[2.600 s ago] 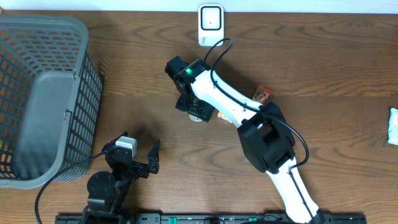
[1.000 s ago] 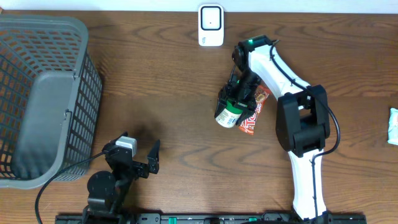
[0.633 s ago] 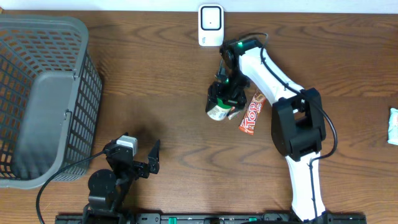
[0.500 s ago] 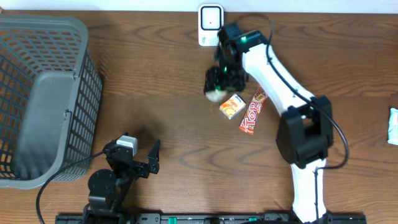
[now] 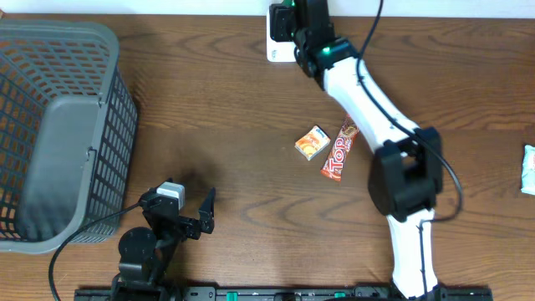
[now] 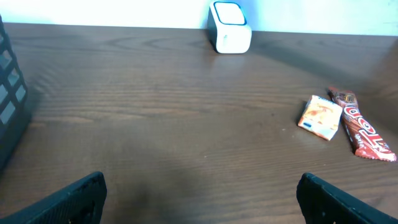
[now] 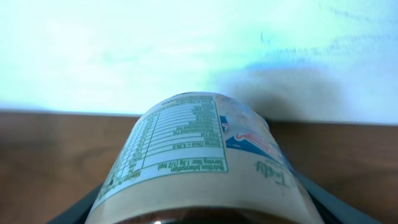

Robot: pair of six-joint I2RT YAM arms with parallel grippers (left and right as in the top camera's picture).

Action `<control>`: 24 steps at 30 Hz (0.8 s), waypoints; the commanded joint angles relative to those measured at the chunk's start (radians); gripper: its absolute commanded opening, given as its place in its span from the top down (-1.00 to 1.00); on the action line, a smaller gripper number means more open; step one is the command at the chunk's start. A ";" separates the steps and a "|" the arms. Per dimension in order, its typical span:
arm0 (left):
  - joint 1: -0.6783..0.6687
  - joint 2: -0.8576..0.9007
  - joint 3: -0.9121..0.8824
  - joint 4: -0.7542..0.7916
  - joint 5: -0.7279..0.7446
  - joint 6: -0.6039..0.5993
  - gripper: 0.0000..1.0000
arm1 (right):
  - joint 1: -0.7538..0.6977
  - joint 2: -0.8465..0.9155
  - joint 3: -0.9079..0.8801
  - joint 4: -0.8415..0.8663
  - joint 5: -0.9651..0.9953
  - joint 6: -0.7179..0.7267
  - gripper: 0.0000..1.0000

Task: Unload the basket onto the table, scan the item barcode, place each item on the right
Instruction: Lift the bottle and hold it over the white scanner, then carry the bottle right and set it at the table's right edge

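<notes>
While our right tool (image 7: 202,208) grips the jar (image 7: 193,155), we think its axis points toward the wooden desk's (image 7: 56,155) far edge and white wall (image 7: 124,50).

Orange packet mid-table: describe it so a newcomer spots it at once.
From the grey basket at the left edge of the table, look across past centre. Two snacks lie side by side there; the orange packet is the small squarish one on the left, beside the long red candy bar.
</notes>
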 commanded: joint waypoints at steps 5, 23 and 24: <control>0.002 0.000 -0.015 -0.027 0.010 -0.005 -0.96 | 0.008 0.238 0.009 0.394 0.094 -0.079 0.02; 0.002 0.000 -0.015 -0.027 0.010 -0.005 -0.96 | -0.030 -0.236 0.011 -0.321 0.235 -0.089 0.27; 0.002 0.000 -0.015 -0.027 0.010 -0.005 -0.96 | -0.054 -0.278 0.011 -0.440 0.268 -0.058 0.24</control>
